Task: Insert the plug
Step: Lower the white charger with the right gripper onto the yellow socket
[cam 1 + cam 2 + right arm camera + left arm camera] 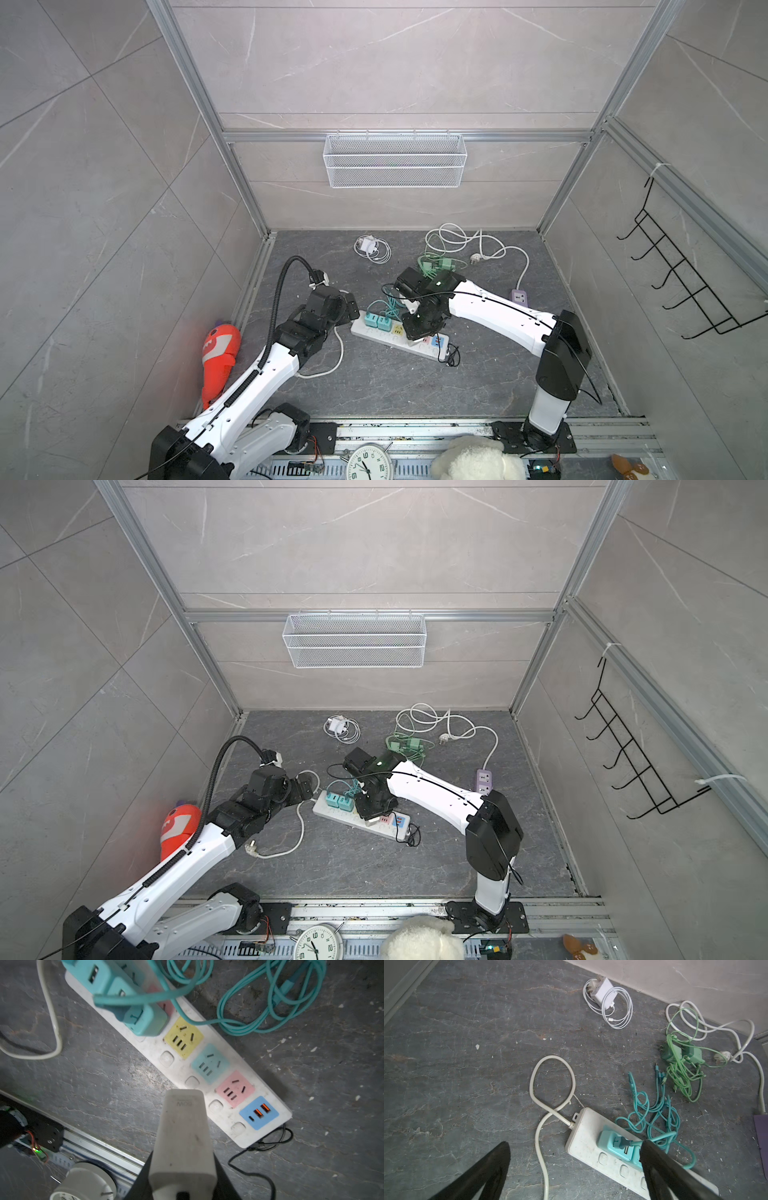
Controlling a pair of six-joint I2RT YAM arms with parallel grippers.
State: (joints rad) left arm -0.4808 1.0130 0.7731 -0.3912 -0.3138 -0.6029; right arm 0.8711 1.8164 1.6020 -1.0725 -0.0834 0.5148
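Your right gripper (182, 1176): clamped on white charger block (182, 1132), black fingers on its two sides. Charger look: off-white, scuffed, rounded edges, "80W" print at far end, dark opening at near end; prongs hidden from you. Position: above power strip (220, 1120), nose by switch row near teal socket (209, 1064) and pink socket (234, 1088); contact with strip, can't tell. Yellow socket (184, 1038) free too. Teal adapters (145, 1020) plugged at cord end. Your left gripper (575, 1145): spread wide over that end, holding nothing.
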